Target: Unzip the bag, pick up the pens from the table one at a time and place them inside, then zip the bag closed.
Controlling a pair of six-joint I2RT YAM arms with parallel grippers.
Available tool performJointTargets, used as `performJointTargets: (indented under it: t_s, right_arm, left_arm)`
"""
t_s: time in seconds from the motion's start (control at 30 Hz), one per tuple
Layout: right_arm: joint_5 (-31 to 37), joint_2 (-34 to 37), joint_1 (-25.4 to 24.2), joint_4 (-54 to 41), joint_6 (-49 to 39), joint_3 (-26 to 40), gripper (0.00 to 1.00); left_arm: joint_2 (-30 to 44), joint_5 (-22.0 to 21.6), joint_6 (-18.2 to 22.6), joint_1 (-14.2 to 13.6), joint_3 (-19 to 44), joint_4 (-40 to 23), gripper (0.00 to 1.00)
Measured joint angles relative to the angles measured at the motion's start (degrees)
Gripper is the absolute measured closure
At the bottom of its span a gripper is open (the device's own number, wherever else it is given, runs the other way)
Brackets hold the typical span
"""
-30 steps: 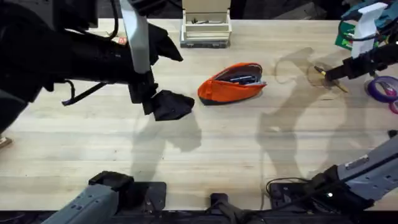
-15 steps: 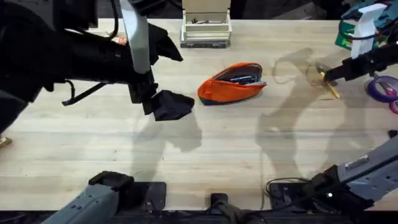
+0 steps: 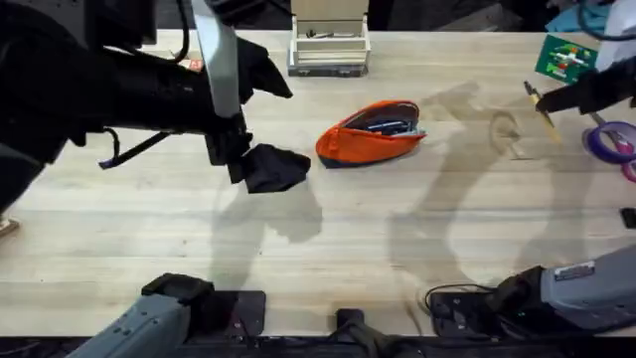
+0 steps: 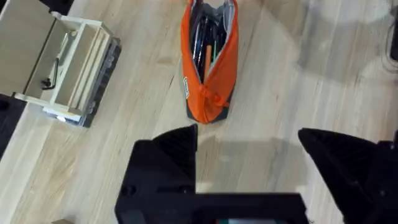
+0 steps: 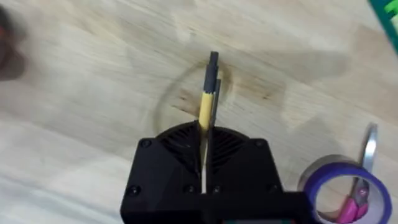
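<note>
One yellow pen clamped lengthwise, right claw

Bare table around bag

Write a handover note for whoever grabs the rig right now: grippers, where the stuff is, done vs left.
Left gripper: open, empty, on the table side of the bag's closed end.
Right gripper: shut on the yellow pen, lifted off the table near the purple tape ring, far from the bag.
Bag: mid-table, unzipped, several dark pens already inside.
Done: unzipping, earlier pens loaded.
Left: carry the yellow pen over, drop it in, check for stray pens, zip closed.
</note>
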Motion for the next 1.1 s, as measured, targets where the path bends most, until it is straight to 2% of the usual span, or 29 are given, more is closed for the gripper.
performJointTargets:
  t_s: [0.53, 0.83, 1.1]
  right_arm:
    - [-11.28, -17.11, 1.19, -10.04, -10.22, 0.0, 0.97]
    - [-12.42, -25.76, 8.59, -12.09, -11.25, 0.0, 0.97]
    - [-12.47, -28.89, 17.54, -13.65, -12.99, 0.0, 0.97]
  left_arm:
    - [0.0, 0.0, 0.0, 0.0, 0.0, 0.0, 0.007]
    - [0.0, 0.0, 0.0, 0.0, 0.0, 0.0, 0.007]
    - [0.0, 0.0, 0.01, 0.0, 0.0, 0.02, 0.007]
